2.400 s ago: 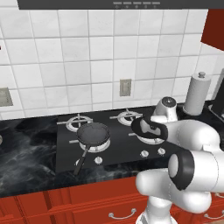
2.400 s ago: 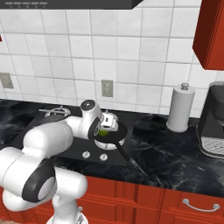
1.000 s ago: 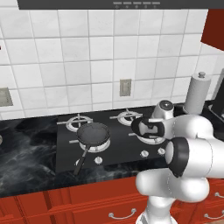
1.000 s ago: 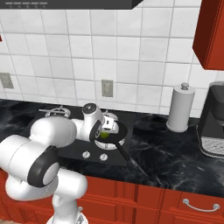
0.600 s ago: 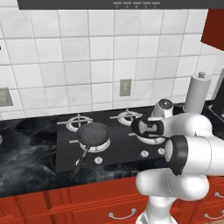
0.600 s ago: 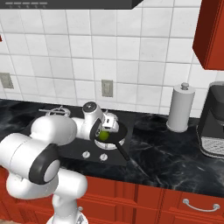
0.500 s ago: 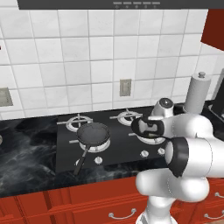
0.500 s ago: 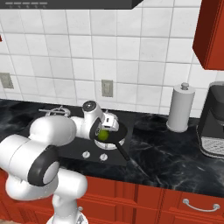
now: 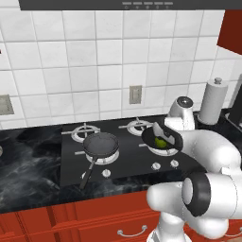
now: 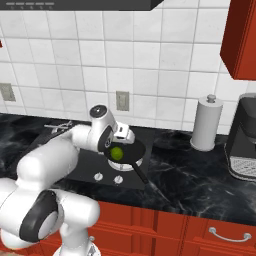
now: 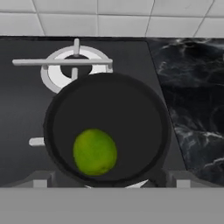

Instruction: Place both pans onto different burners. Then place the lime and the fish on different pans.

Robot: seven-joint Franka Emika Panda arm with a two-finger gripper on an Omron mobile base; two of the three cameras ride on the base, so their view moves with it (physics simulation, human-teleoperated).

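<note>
My gripper [image 11: 107,186] hangs over the cooktop [image 9: 71,158], above its front right burner, and my fingers stand spread wide with nothing between them. Under them the plain black pan [image 11: 107,127] sits on that burner, and the lime [image 11: 95,152] lies loose inside it, on the pan floor toward the side nearest my fingertips. From the right base camera the lime [image 10: 117,153] shows bright green in the pan [image 10: 129,150], just below my hand. The back right burner [image 11: 74,65] of the cooktop lies bare just beyond the pan's rim. The other pan [image 9: 100,144], grey-black with its long handle pointing toward the cooktop's front edge, sits on the front left burner, well apart from my hand
</note>
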